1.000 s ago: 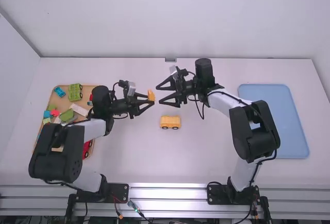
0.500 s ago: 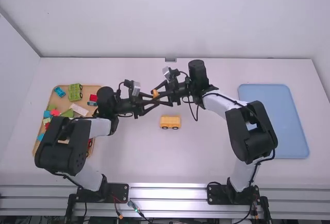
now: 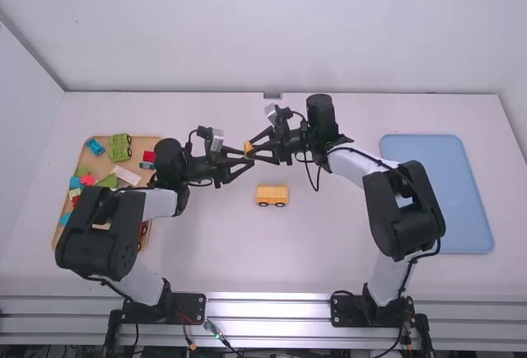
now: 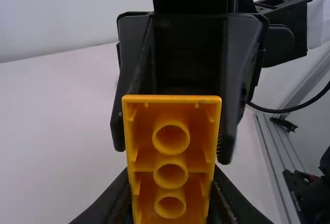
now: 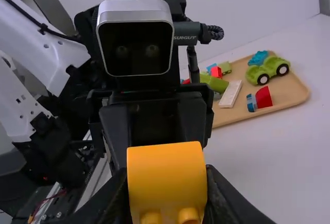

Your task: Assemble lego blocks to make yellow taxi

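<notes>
Apparently, a handover is in hand: the hollow yellow-orange plastic block (image 4: 172, 154) is pinched by both left claw (image 4: 170, 175) and right claw (image 5: 167, 175); one grip must be released next.

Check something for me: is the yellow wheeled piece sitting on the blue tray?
No, the wheeled piece stands on the white table, well apart from the blue tray.

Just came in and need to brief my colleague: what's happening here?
Both grippers, left and right, hold one yellow block above the table, apparently mid-handover. The yellow wheeled piece stands on the table below, without that block on it. Other coloured parts lie on the wooden tray.
</notes>
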Available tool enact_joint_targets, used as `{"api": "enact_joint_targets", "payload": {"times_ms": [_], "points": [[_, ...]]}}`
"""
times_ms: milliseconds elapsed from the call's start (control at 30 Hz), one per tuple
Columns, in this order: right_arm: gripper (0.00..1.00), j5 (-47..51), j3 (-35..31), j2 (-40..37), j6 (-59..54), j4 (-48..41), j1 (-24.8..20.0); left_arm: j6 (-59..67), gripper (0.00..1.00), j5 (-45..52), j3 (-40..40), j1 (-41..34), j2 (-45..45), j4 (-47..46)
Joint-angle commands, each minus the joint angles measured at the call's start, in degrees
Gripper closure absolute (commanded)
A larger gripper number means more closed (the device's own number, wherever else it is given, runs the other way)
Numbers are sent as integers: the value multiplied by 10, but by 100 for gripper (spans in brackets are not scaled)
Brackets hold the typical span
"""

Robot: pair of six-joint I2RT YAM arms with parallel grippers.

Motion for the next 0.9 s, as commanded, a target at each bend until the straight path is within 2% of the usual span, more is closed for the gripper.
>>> {"api": "enact_joint_targets", "payload": {"times_ms": [0, 200, 267, 300, 333, 400, 433, 567, 767, 867], "points": [[67, -23, 2, -13, -13, 2, 2, 0, 98, 0, 13, -3, 2, 4], [77, -39, 3, -13, -14, 2, 9, 0, 96, 0, 14, -3, 2, 4], [83, -39, 3, -13, -14, 2, 11, 0, 96, 0, 14, 0, 2, 4], [87, -39, 3, -13, -14, 2, 15, 0, 89, 0, 14, -2, 2, 4], [88, -39, 3, -13, -14, 2, 16, 0, 87, 0, 14, -2, 2, 4], [89, -30, 3, -13, -14, 2, 15, 0, 37, 0, 14, 2, 2, 4], [89, -16, 2, -13, -14, 1, 10, 0, 1, 0, 13, 3, 2, 3], [89, 48, 2, -13, -14, -18, 0, -2, 1, -12, 13, 2, 2, -11], [93, 249, 4, -14, -45, -109, -28, 0, 1, -157, 13, -1, 2, -108], [92, 383, 16, -27, -98, -221, -37, 0, 1, -249, 13, 2, 2, -189]]}}
